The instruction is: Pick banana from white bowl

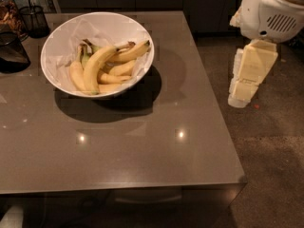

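The white bowl (61, 34) stands at the back left of the table and holds a pile of bananas on white paper. The banana (95, 68), the longest and most curved one, lies on top of the pile and runs from the bowl's centre down to its front. The shorter bananas (121, 69) lie beside and under it. My gripper (236, 100) hangs at the lower end of the cream arm (254, 65), off the table's right edge and above the floor. It is well to the right of the bowl and holds nothing that I can see.
A dark wire-mesh cup (34, 18) and a dark container (12, 51) stand at the table's back left, next to the bowl. The grey-brown table (142, 151) has its right edge near the arm. Speckled floor (275, 170) lies to the right.
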Controlling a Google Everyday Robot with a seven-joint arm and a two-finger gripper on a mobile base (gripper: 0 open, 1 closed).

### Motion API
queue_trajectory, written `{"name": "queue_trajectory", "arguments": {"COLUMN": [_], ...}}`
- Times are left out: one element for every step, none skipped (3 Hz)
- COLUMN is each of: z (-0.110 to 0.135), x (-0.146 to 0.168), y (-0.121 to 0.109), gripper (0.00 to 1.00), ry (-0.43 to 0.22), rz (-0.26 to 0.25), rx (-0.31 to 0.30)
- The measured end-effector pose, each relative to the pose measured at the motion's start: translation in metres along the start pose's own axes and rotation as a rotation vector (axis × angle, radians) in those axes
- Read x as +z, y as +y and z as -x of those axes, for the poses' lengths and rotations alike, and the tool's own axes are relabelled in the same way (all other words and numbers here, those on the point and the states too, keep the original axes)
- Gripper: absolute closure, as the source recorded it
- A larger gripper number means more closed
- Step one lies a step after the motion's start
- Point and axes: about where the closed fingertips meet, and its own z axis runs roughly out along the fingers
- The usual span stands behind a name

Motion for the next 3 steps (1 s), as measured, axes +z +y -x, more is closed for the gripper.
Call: {"name": "queue_trajectory", "arguments": {"z": [0.046, 0.094, 0.107], "x": [-0.001, 0.009, 0.009], "y": [-0.019, -0.037, -0.042], "gripper": [0.00, 0.00, 0.00], "ry": [0.005, 0.008, -0.019], "rz": [0.011, 0.014, -0.012], "rx": [-0.070, -0.159, -0.171]}}
